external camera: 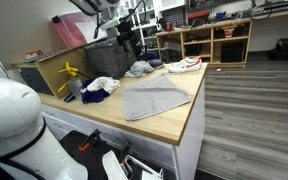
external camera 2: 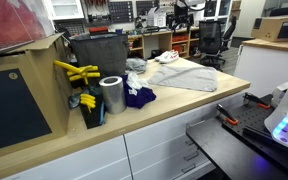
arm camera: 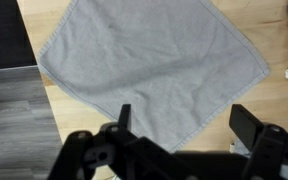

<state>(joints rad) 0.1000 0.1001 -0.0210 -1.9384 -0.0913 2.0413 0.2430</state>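
Observation:
A grey towel (arm camera: 149, 65) lies spread flat on the wooden countertop (arm camera: 246, 100), and both exterior views show it (external camera: 154, 97) (external camera 2: 189, 75). My gripper (arm camera: 187, 125) hangs well above the towel's far corner and touches nothing. It is open, with nothing between the two dark fingers (arm camera: 124, 115). In the exterior views the arm is hard to pick out against the cluttered shelves behind.
At one end of the counter stand a black bin (external camera 2: 99, 55), a metal cylinder (external camera 2: 112, 95), a yellow tool (external camera 2: 76, 72) and a blue cloth (external camera 2: 137, 96). Grey clothing (external camera: 139, 68) and a white-and-red item (external camera: 184, 65) lie beyond the towel. The counter edge drops to grey floor (arm camera: 19, 135).

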